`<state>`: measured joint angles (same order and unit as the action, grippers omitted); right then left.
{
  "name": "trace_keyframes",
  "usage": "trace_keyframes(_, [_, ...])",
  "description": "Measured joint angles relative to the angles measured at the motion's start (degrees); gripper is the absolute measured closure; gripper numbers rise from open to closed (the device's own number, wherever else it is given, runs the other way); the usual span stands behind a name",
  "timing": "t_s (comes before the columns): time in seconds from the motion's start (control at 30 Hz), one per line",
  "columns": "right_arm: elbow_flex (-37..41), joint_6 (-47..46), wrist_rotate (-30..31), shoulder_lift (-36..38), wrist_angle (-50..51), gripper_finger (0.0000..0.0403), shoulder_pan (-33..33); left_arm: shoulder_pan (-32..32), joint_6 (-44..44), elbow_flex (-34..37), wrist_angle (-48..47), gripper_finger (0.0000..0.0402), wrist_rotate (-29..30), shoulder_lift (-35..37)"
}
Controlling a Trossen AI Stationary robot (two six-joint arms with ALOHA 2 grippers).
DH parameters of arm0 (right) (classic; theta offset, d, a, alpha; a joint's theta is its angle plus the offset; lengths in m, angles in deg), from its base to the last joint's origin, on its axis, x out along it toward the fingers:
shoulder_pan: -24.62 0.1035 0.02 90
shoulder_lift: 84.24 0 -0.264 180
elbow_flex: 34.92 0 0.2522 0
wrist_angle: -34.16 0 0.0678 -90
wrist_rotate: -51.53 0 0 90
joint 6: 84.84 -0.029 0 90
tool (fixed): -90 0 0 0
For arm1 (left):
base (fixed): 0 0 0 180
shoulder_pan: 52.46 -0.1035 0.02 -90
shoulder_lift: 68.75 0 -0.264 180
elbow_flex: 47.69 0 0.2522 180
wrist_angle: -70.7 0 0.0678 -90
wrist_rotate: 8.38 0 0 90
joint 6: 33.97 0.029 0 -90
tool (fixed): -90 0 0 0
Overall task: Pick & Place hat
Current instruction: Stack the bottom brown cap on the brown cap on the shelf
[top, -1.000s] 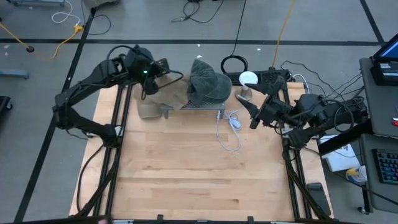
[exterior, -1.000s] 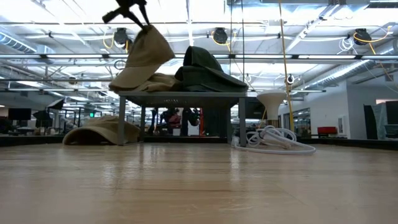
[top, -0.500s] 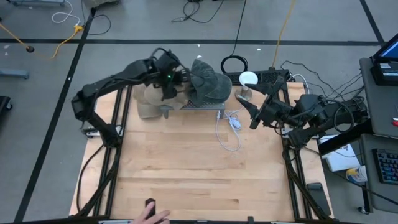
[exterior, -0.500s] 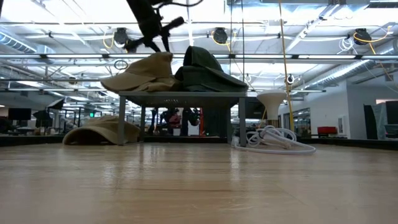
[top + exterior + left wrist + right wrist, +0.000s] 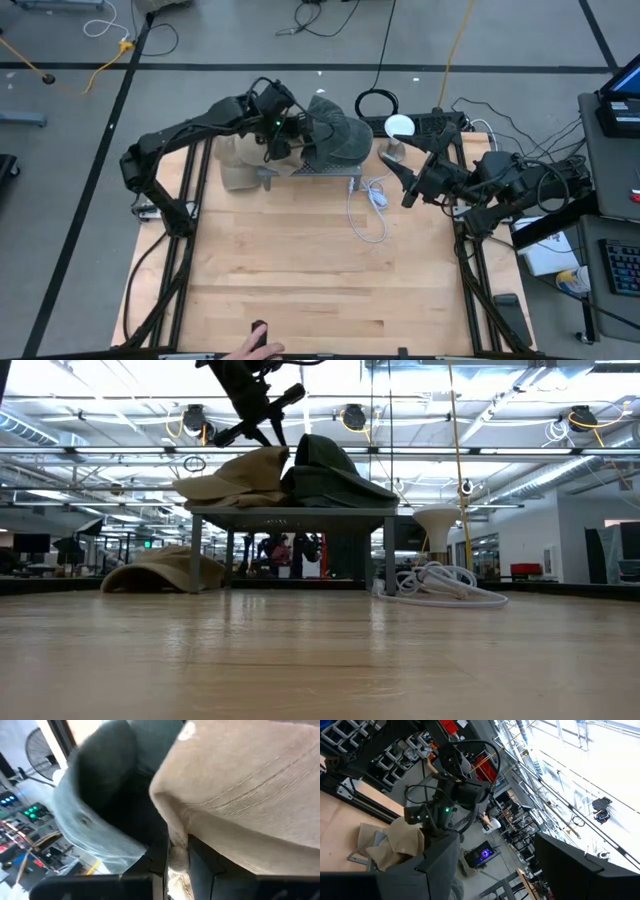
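A tan hat lies on another tan hat on a small metal rack, right beside a dark green hat on the same rack. My left gripper is above the tan hat's end nearest the dark hat and is shut on it. A third tan hat rests on the table by the rack's left leg. My right gripper waits open to the right of the rack, touching nothing. My left gripper pinches a fold of the tan hat's cloth between its two fingers, at the top of the hat on the side next to the dark hat. It comes from above, slanting down. The hat rests on the other tan hat on the rack top, its brim spread toward the table's left.
A white cable is coiled on the table right of the rack, with a white funnel-shaped object behind it. A person's hand holding a dark thing is at the table's near edge. The broad wooden table top lies near.
My left gripper has moved right toward the rack and down, still shut on the tan hat. The hat, first hanging lifted above the rack's left end, now lies on another tan hat on the rack against the dark hat. A person's hand has come in at the near edge.
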<state>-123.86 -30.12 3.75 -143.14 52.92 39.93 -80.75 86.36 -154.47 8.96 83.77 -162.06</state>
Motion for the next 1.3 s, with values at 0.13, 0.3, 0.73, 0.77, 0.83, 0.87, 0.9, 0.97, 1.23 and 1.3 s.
trace_keyframes(0.13, [0.0, 0.0, -0.01, -0.02, 0.0, 0.0151, 0.0, 1.44, -0.01, 0.0, 1.74, 0.0356, -1.3, 0.0])
trace_keyframes(0.3, [0.0, 0.0, -0.02, -0.02, 0.0, 0.0151, 0.0, 2.72, -1.54, 0.0, 1.57, 0.0356, -3.62, -0.05])
trace_keyframes(0.73, [0.0, -0.24, -0.02, -0.02, 0.0, 0.0151, 0.0, 2.38, -15.91, 0.02, 2.6, 0.0268, 3.01, -0.55])
trace_keyframes(0.77, [0.0, -0.55, -0.02, -0.02, 0.0, 0.0151, 0.0, 2.35, -17.2, 0.02, 3.07, 0.0262, 3.9, -0.4])
trace_keyframes(0.83, [0.0, -1.46, -0.02, -0.02, 0.0, 0.0151, 0.0, 2.33, -20.26, 0.02, 3.52, 0.0253, 4.69, 0.22])
trace_keyframes(0.87, [0.0, -1.64, -0.02, -0.02, -0.02, 0.0151, 0.0, 2.34, -21.58, 0.02, 4.06, 0.025, 5.31, 0.57])
trace_keyframes(0.9, [0.0, -1.67, -0.02, -0.02, 0.0, 0.0151, 0.0, 2.34, -22.91, 0.02, 4.64, 0.0246, 6.12, 1.12])
trace_keyframes(0.97, [0.0, -1.6, -0.02, -0.02, 0.0, 0.0151, 0.0, 2.34, -26.38, 0.02, 4.85, 0.0243, 7.26, 2.19])
trace_keyframes(1.23, [0.0, -5.74, -0.02, -0.02, 0.0, 0.0151, 0.0, 2.6, -60.16, 0.02, 3.6, 0.0249, 10.19, 7.83])
trace_keyframes(1.3, [0.0, -8.37, -0.02, -0.02, -0.02, 0.0151, -0.02, 2.55, -73.97, 0.02, 1.85, 0.0249, 12.0, 8.86])
